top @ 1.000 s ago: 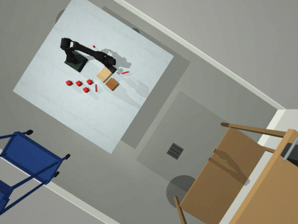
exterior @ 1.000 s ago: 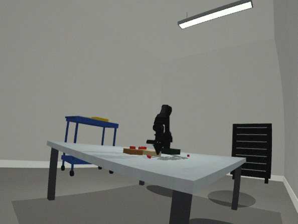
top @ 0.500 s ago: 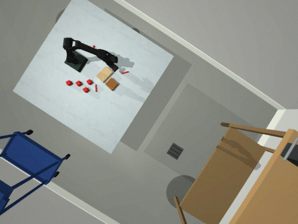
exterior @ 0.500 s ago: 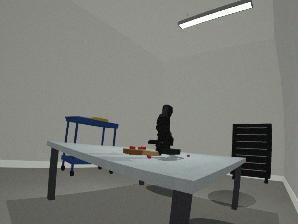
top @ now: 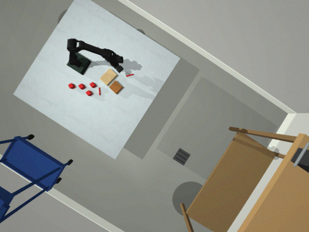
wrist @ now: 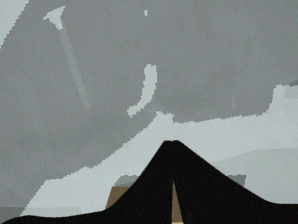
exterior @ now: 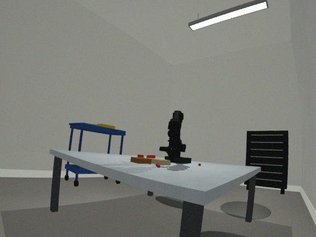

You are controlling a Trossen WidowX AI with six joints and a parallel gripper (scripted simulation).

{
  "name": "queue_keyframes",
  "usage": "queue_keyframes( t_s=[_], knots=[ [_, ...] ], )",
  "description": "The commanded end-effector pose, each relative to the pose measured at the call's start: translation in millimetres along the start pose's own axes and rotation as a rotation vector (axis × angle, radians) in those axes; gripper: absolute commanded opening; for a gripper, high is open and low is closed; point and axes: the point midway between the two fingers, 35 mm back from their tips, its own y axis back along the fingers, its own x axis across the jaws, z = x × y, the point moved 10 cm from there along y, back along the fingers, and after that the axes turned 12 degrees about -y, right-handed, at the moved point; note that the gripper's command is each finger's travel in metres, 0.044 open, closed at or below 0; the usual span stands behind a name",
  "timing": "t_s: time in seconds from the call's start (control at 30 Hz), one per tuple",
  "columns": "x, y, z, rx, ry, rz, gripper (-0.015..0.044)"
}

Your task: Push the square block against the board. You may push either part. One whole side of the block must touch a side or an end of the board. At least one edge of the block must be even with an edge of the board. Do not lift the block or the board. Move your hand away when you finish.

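The orange-brown square block (top: 116, 87) (exterior: 140, 160) lies flat beside the light tan board (top: 108, 77) (exterior: 161, 161) (wrist: 116, 196). One block side faces the board's long side along a thin seam; I cannot tell whether they fully touch. Their lower-left edges look about in line in the top view. My gripper (top: 119, 69) (wrist: 170, 147) is shut and empty, just off the board's upper-right corner, away from the block. Its fingers cover part of the board in the wrist view, where the block does not show. Whether the fingertips touch the board is unclear.
A thin red stick (top: 129, 75) (exterior: 158, 166) lies right of the gripper. Another red stick (top: 99, 91) and several small red pieces lie left of the block. The dark arm base (top: 82, 65) (exterior: 183, 160) stands behind the board on the pale table (top: 104, 125) (exterior: 213, 178).
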Motion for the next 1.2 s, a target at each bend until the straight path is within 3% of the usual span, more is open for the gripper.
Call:
queue_keyframes(
  t_s=[0.0, 0.2, 0.43, 0.67, 0.8, 0.93, 1.17],
  knots=[
    [-1.1, 35.2, 1.2, -0.020, -0.003, -0.019, 0.0000],
    [-8.6, 32.6, -8.4, -0.027, 0.000, -0.024, 0.0000],
    [-53.0, 35.3, -126.4, -0.010, 0.002, -0.028, 0.0000],
    [-51.6, 32.4, -232.5, 0.005, 0.005, -0.025, 0.0000],
    [-51.4, 29.2, -235.0, 0.005, 0.005, -0.025, 0.0000],
    [-52.3, -20.0, -235.3, 0.005, 0.005, -0.025, 0.0000],
    [-52.0, -23.0, -234.8, 0.005, 0.005, -0.025, 0.0000]
  ],
)
